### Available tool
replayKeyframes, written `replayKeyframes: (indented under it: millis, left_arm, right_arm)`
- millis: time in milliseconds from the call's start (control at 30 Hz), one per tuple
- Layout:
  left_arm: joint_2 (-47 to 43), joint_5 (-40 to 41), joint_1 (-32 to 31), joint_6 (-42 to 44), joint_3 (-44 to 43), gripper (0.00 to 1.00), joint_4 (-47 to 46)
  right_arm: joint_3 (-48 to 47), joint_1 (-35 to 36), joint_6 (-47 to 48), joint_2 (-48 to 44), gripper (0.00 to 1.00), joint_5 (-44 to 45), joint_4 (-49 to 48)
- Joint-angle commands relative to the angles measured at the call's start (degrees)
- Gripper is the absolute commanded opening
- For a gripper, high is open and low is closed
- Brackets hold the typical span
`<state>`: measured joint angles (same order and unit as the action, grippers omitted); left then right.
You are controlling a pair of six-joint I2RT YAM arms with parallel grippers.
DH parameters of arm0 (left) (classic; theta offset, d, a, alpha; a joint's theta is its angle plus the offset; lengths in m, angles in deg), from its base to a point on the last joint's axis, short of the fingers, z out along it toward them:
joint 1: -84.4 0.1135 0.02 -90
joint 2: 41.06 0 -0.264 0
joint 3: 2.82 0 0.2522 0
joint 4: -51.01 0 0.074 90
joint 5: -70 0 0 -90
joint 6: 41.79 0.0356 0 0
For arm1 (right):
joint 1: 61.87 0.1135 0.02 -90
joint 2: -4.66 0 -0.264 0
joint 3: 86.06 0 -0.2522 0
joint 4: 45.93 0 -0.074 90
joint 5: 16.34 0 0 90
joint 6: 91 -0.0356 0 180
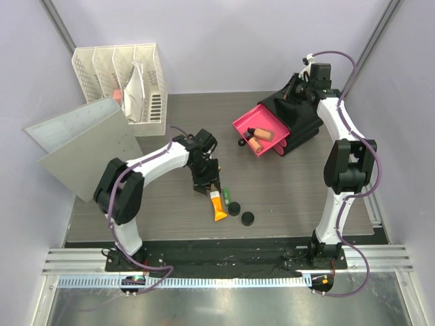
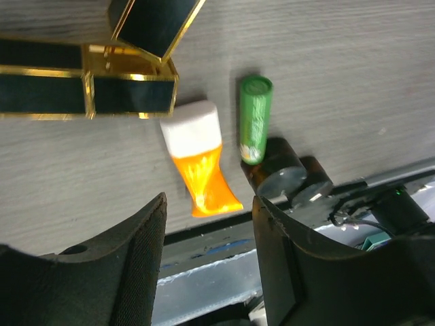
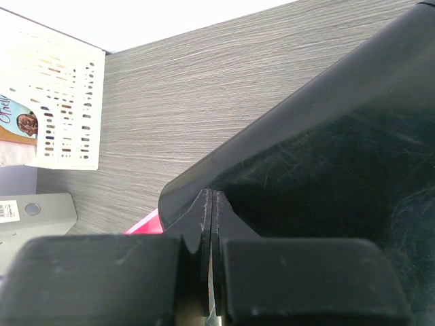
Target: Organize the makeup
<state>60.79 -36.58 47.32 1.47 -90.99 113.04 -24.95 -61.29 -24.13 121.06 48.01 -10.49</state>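
Observation:
Two gold-black lipsticks (image 2: 88, 92) lie at an angle to each other on the table, just beyond my left gripper (image 2: 207, 272), which hangs open with nothing between its fingers. Near them lie the orange tube (image 2: 204, 178) with a white cap, the green stick (image 2: 255, 119) and two round black discs (image 2: 282, 175). From above, the left gripper (image 1: 204, 178) is over the lipsticks, beside the tube (image 1: 218, 206). Two beige foundation bottles (image 1: 261, 133) lie in the open pink drawer (image 1: 245, 126). My right gripper (image 3: 212, 204) is shut, its tips against the top of the black organizer box (image 3: 326, 136).
A white mesh file rack (image 1: 129, 78) stands at the back left. Grey boards (image 1: 81, 146) lean beside it. The table's front edge and a metal rail (image 1: 217, 268) run just in front of the discs. The organizer box (image 1: 299, 115) sits at the back right.

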Motion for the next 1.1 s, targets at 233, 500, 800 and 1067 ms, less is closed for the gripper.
replayKeyframes:
  millis: [233, 500, 800, 1067]
  left_arm:
    - [10.7, -1.4, -2.1, 0.3, -5.6, 0.53, 1.5]
    - [13.5, -1.1, -4.1, 1.6, -6.7, 0.03, 1.7]
    - [9.7, 5.2, -4.8, 4.7, -15.7, 0.0, 8.3]
    - [8.5, 7.4, -3.4, 6.7, -31.5, 0.0, 13.3]
  right_arm:
    - [2.7, 0.1, 1.2, 5.3, 0.01, 2.7, 13.0]
    - [2.3, 0.1, 1.0, 5.8, 0.01, 2.6, 13.0]
    - [2.0, 0.1, 1.0, 6.0, 0.01, 2.5, 13.0]
    - [2.0, 0.1, 1.0, 6.1, 0.01, 2.5, 13.0]
